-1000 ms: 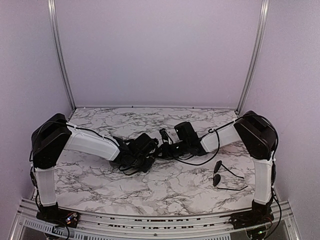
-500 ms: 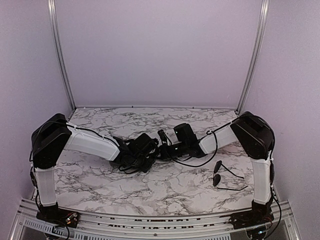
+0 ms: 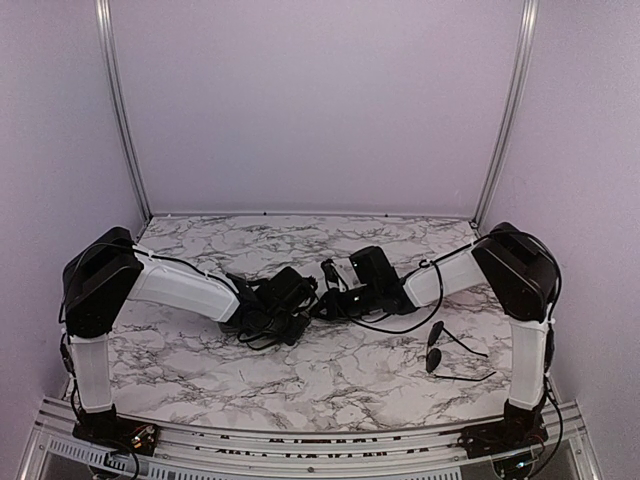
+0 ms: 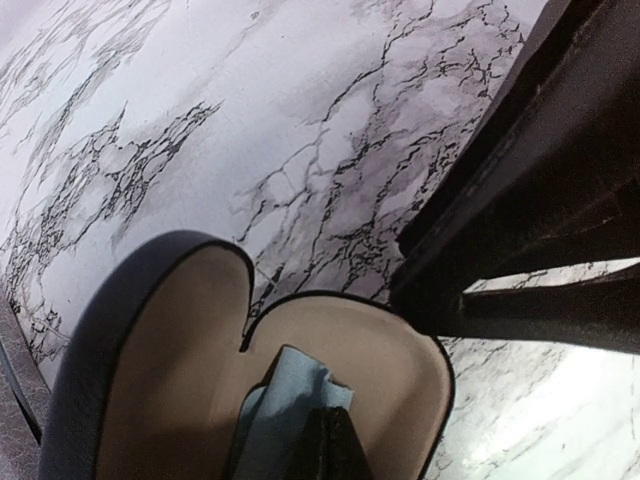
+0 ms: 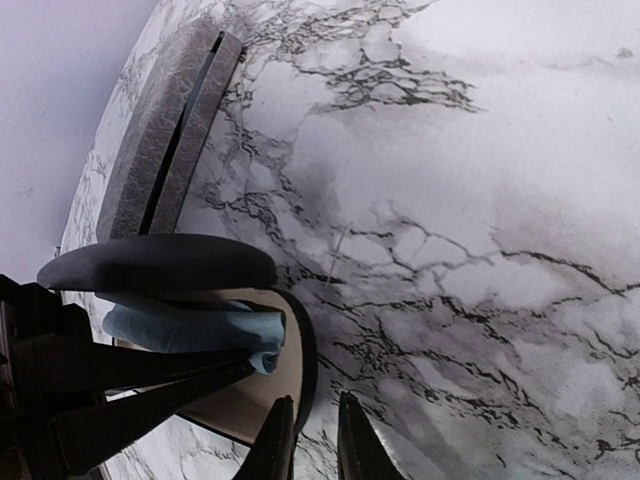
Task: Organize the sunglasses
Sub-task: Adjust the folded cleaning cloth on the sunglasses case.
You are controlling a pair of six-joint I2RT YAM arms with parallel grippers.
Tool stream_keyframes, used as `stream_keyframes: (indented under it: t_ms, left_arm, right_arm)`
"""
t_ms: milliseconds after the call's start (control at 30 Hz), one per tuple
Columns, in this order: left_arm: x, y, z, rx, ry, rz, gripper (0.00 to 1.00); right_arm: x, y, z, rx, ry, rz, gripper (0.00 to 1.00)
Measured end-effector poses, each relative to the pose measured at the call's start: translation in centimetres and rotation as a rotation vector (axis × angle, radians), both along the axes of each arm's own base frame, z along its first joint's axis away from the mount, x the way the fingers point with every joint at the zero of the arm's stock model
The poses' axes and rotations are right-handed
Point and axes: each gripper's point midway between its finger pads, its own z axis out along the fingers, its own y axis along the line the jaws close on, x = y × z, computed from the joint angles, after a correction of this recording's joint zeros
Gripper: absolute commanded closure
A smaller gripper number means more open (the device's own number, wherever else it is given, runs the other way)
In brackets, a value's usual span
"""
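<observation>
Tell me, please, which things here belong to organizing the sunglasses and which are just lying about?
Job: sunglasses; open black case, probably their home.
Lying about, it seems: grey case; blue cloth inside the black case.

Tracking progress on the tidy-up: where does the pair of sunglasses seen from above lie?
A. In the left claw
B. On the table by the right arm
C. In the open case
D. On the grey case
B: the top view shows the sunglasses lying unfolded on the table, just beside the right arm.
</observation>
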Motion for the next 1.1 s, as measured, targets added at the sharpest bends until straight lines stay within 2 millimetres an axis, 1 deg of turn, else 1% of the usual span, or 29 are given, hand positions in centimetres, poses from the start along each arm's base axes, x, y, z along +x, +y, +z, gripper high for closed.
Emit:
stream_keyframes:
  t_ms: [167, 433, 600, 800, 933, 1100]
  left_arm:
    - [0.0, 0.0, 0.0, 0.0, 0.0, 0.0, 1.0]
    - [0.0, 0.0, 0.0, 0.001, 0.001, -0.001, 1.0]
    - [0.0, 0.0, 0.0, 0.001, 0.001, 0.0, 1.0]
    - [-0.1, -0.1, 0.0, -0.014, 0.011, 0.015, 1.0]
    - [-0.3, -0.7, 0.3, -0.054, 0.037, 0.03, 1.0]
    - [-0.1, -1.9, 1.3, -0.118, 0.054, 0.051, 1.0]
  right_arm:
    - [-0.2, -0.2, -0.5, -0.018, 0.009, -0.002, 0.83]
    - [-0.7, 0.8, -0.9, -0.009, 0.018, 0.024, 0.82]
    - [-0.8, 0.9, -0.9, 0.0, 0.029, 0.025, 0.89]
    - [-0.8, 1.1, -0.7, 0.012, 0.035, 0.024, 0.92]
    - [-0.9, 1.2, -0.7, 0.014, 0.041, 0.022, 0.93]
    - [-1.5, 1.7, -0.7, 0.014, 0.043, 0.032, 0.94]
